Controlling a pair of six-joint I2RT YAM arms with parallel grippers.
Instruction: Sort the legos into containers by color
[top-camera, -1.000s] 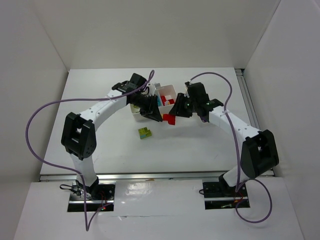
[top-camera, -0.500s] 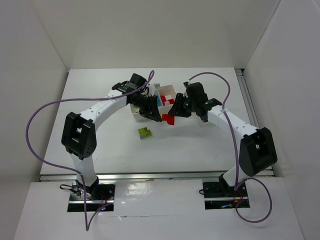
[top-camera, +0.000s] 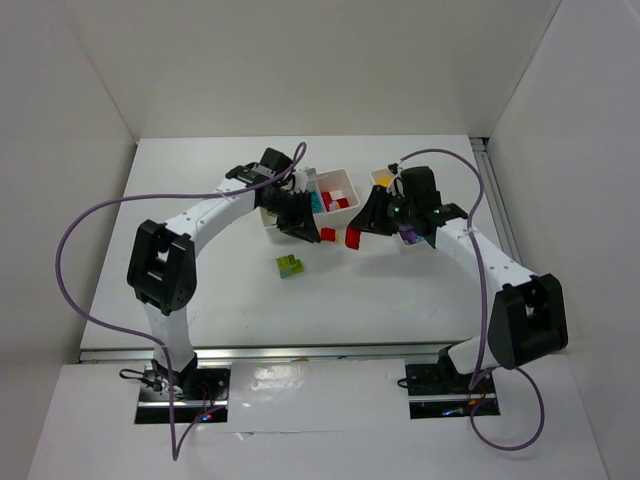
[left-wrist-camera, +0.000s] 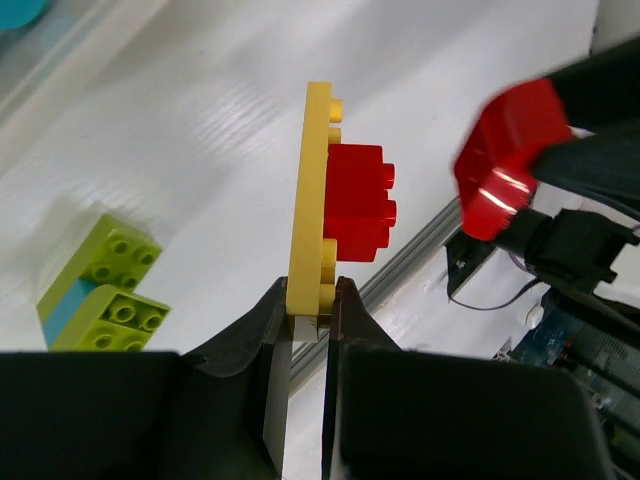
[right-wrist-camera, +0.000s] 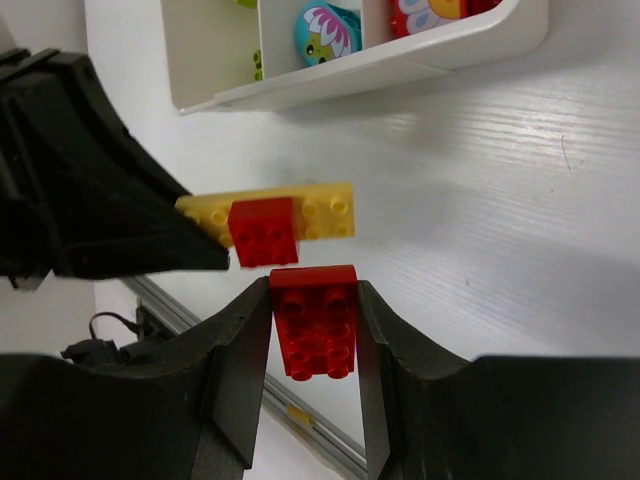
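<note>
Left pincer (left-wrist-camera: 308, 312): clamped on the bottom edge of a yellow plate (left-wrist-camera: 316, 180), which stands on edge straight out from the fingertips.
Small red brick (left-wrist-camera: 358, 215): stuck on one face of the yellow plate, a little way out from the left pincer's tips.
Right pincer (right-wrist-camera: 313, 312): clamped on a larger red brick (right-wrist-camera: 314, 322), one finger on each long side and the studs facing the wrist camera.
Larger red brick, relative to the left pincer: off to the studded side of the plate and near the small red brick. The left wrist view shows them apart.
Green stack (left-wrist-camera: 98, 290): lime bricks with a blue layer between them, lying on the worktop (top-camera: 200, 290). It sits on the plate's plain side, well clear of the left pincer and nearer the arm bases than both pincers.
Tray (right-wrist-camera: 440, 48): white and divided, on the worktop just beyond the right pincer, past the yellow plate.
Teal piece (right-wrist-camera: 328, 30): in one compartment of the tray, ahead of the right pincer.
</note>
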